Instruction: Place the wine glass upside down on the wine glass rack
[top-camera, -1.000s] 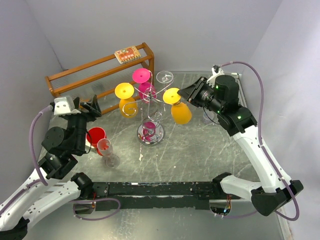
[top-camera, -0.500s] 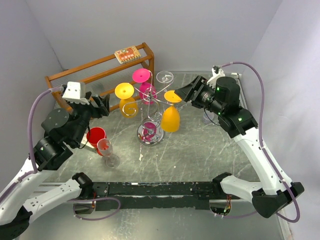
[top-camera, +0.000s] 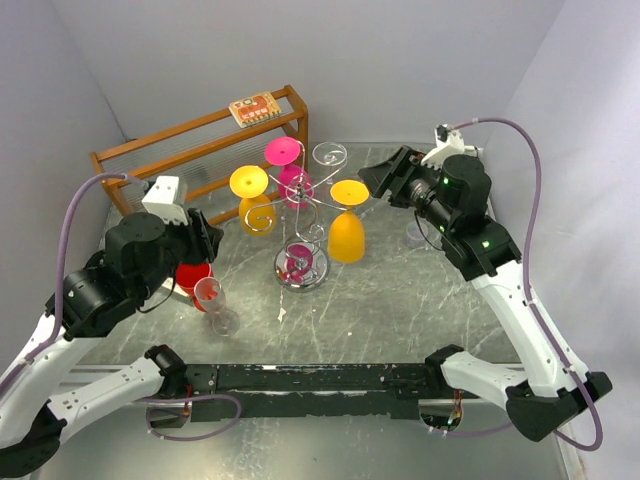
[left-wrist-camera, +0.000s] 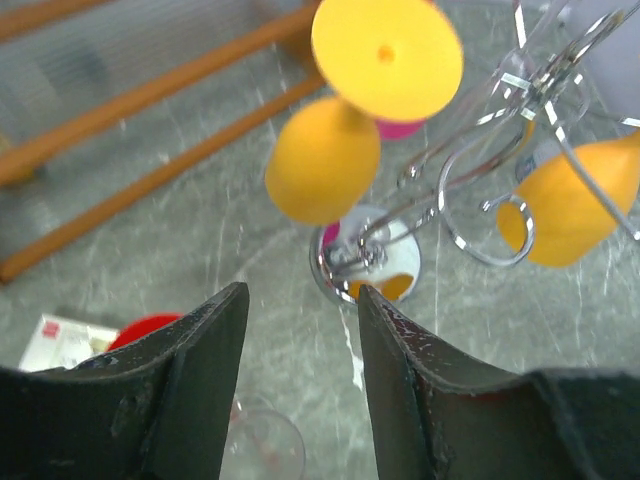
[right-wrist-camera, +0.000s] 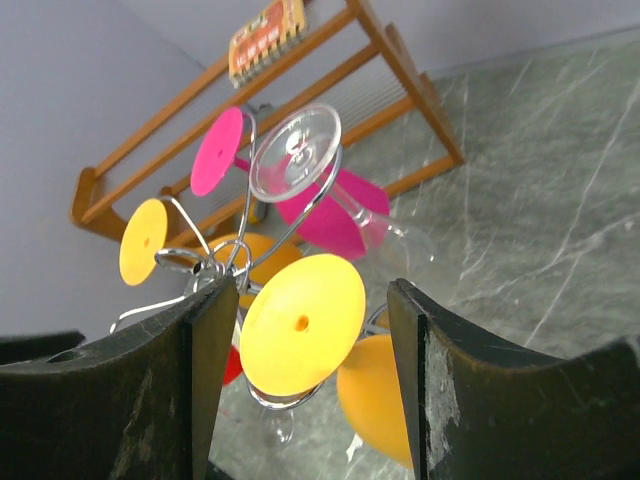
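Table (top-camera: 400, 300): grey stone-look top w/ pale veins, matte. Shelf (top-camera: 200, 135): brown wood rails, long and slanted, at back L corner; a small orange printed card (top-camera: 253, 108) lies on its top rail.

Rack (top-camera: 302, 268): shiny silver wire, curled scroll arms off a central post, round chrome base, mid-table.

Four glasses hang bowl-down on rack, flat round feet up. R yellow glass (top-camera: 346, 236): opaque, smooth, egg-shaped bowl, on the arm nearest R gripper. L yellow glass (top-camera: 257, 214): same make, on the L-side arm. Pink glass (top-camera: 290, 180) and clear glass (top-camera: 329, 154): on the back arms.

Red cup (top-camera: 192, 272) stands on table under L arm. A clear flute (top-camera: 213, 300) stands upright just beside it.

R gripper (right-wrist-camera: 308, 300): jaws spread wide, holding nothing. Wrist view puts the foot of R yellow glass between the two black fingers, close to one of them; contact can't be told there. Top view shows fingertips beside that foot, short of it.

L gripper (left-wrist-camera: 302, 295): jaws spread, nothing between them, nothing touched. Rack base and L yellow glass show beyond the gap, well apart from the tips. R yellow glass is on the rack's far side from it.
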